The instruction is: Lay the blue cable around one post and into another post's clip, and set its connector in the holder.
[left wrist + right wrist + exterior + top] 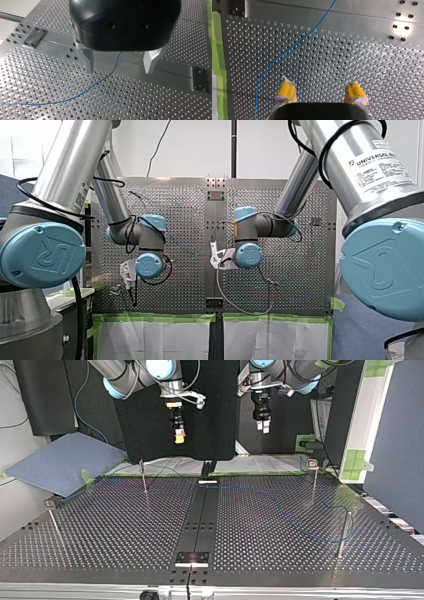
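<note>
The thin blue cable (100,82) lies loose on the perforated table and runs under my left gripper (120,67), passing between its two metal fingers without touching them. That gripper hangs open above the table and holds nothing. In the right wrist view the blue cable (287,51) curves past the yellow-padded fingers of my right gripper (321,93), which is also open and empty. In the top view both grippers hover high at the far edge, my right gripper (179,435) at the left and my left gripper (262,425) at the right. The connector does not show.
Thin upright posts stand on the table in the top view: a post (143,476) at far left, a post (314,477) at far right, a post (344,534) near right and a post (54,522) near left. Small metal plates (192,558) sit on the dark centre strip. Green tape (218,62) marks the table edge.
</note>
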Tool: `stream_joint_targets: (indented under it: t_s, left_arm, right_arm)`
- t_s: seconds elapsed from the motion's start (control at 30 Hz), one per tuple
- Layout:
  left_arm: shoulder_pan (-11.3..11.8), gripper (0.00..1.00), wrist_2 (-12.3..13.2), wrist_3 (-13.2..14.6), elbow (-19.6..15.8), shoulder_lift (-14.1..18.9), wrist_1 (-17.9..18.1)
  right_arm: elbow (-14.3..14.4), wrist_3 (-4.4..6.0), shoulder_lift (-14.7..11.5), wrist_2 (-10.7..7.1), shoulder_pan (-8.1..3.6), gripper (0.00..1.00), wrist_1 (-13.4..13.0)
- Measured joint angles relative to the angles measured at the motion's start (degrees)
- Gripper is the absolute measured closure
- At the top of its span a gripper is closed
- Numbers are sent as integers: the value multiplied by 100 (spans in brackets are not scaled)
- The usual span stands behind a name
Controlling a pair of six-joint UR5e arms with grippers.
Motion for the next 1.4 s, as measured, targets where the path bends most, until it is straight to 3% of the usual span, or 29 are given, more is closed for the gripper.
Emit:
stream_joint_targets:
  t_s: [1.4]
  left_arm:
    - [85, 0, 9, -9, 60, 0, 72]
  right_arm:
    - [-119, -12, 6, -7, -36, 0, 90]
